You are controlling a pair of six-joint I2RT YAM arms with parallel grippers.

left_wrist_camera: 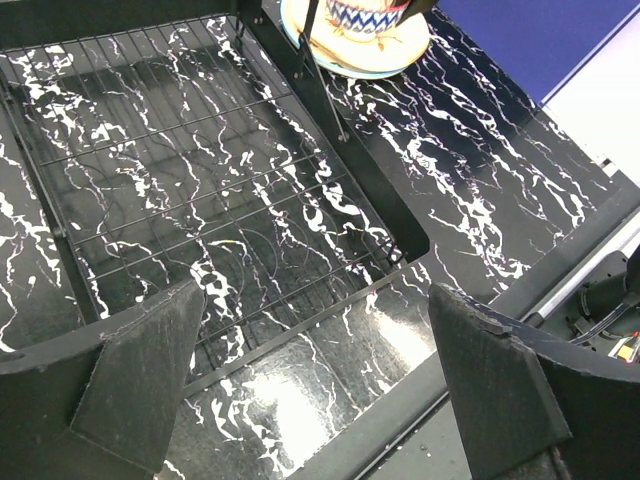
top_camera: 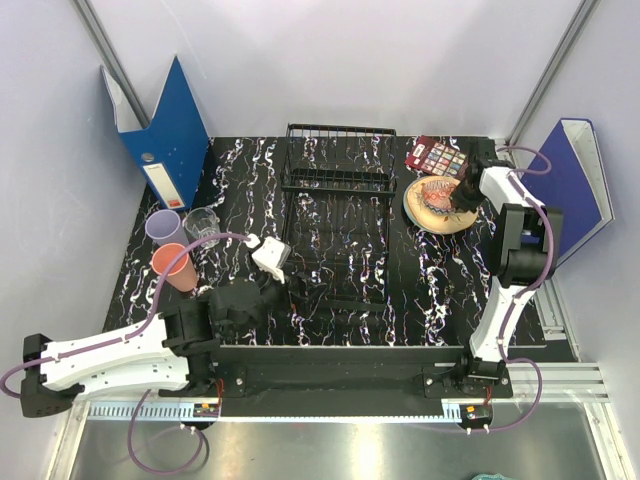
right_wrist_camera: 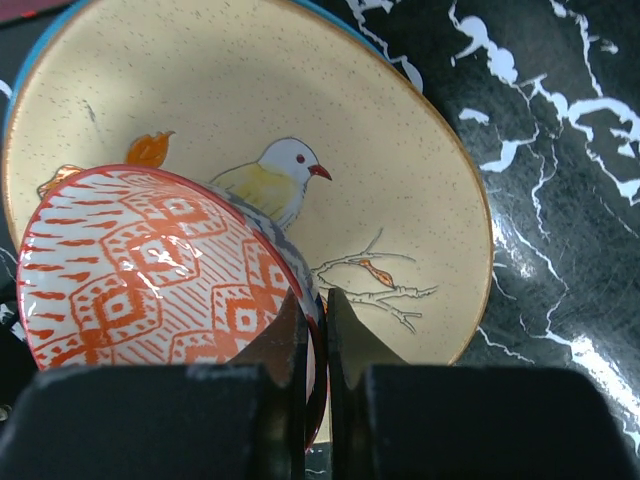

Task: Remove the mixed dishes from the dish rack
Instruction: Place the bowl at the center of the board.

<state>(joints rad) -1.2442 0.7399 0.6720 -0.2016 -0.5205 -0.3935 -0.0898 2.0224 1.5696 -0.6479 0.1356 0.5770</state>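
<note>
Right gripper (right_wrist_camera: 316,315) pinches the orange-patterned bowl (right_wrist_camera: 140,270) by its rim; released tilted, it could chip the bird plate (right_wrist_camera: 400,150) beneath. Left gripper (left_wrist_camera: 315,360) gapes empty.

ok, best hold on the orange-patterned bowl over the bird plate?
The thin rim, from above, one finger inside and one outside. The bowl is open-topped and looks too wide to span. The plate lies close beneath it, so there is little room to get under. The wall is probably the only part that can be pinched. The right pincer is shut on the rim's near edge that way.
</note>
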